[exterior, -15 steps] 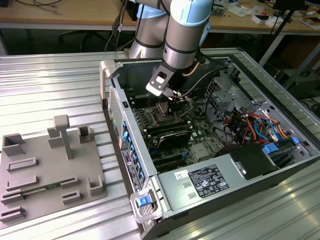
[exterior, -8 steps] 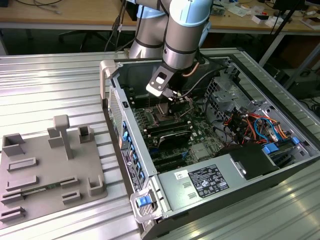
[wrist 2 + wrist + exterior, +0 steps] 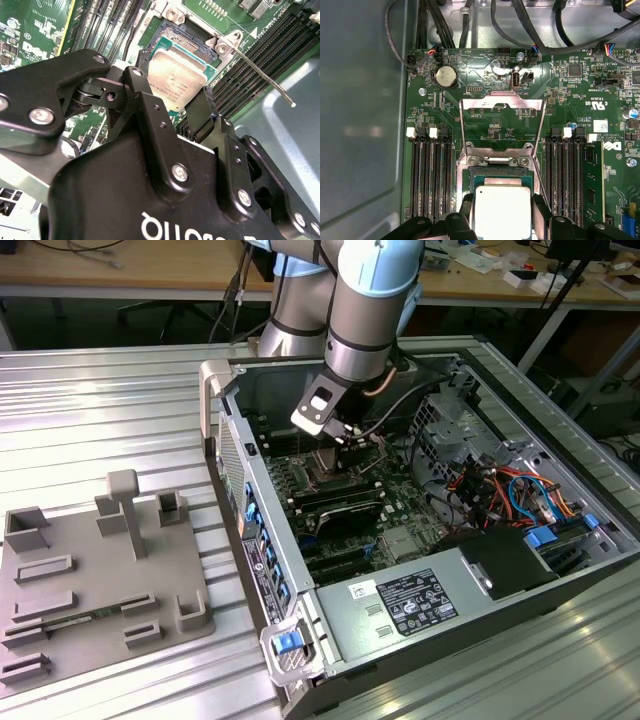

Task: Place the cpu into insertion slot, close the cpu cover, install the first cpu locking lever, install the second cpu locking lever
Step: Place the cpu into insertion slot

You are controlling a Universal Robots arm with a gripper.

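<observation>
The black two-fingered gripper (image 3: 502, 200) is closed narrow on the cpu (image 3: 502, 217), a small flat square chip with a silvery-grey metal top. In the first wrist view one finger (image 3: 466, 204) presses each of two opposite edges. The chip sits over the square black CPU socket (image 3: 497, 172) on the green motherboard, and part of the socket's pin field is uncovered beyond its far edge. Whether the chip is fully seated I cannot tell.

In the second wrist view the cpu (image 3: 180, 75) lies between the gripper (image 3: 170, 87) tips, partly over the socket (image 3: 182, 37). A thin steel locking lever (image 3: 260, 70) juts free from one socket corner.

The cpu cover (image 3: 501, 103) — a thin silvery hinged metal frame with an open centre — is swung back from the socket, hinged at its edge. Rows of black memory slots (image 3: 430, 180) flank the socket on both sides.

In the exterior view the gripper (image 3: 345, 445) reaches down over the socket inside the open grey metal computer case (image 3: 262, 530).
</observation>
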